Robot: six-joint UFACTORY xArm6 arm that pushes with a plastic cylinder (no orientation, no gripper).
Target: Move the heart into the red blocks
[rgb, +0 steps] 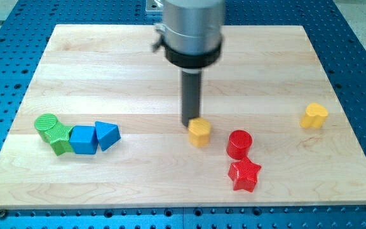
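A yellow heart [314, 116] lies near the view's right edge of the wooden board [107, 63]. A red cylinder [239, 144] and a red star [244, 174] sit close together at the lower middle-right, the star just below the cylinder. My tip [190, 123] is at the upper left edge of a second yellow block [199, 132], seemingly touching it. This block sits just left of the red cylinder with a small gap. The heart is far to the right of my tip.
At the view's lower left, a green cylinder [45, 124], a green star-like block [60, 140], a blue cube [82, 139] and a blue triangle [107, 135] sit in a tight row. The arm's grey body [192, 28] hangs over the top middle.
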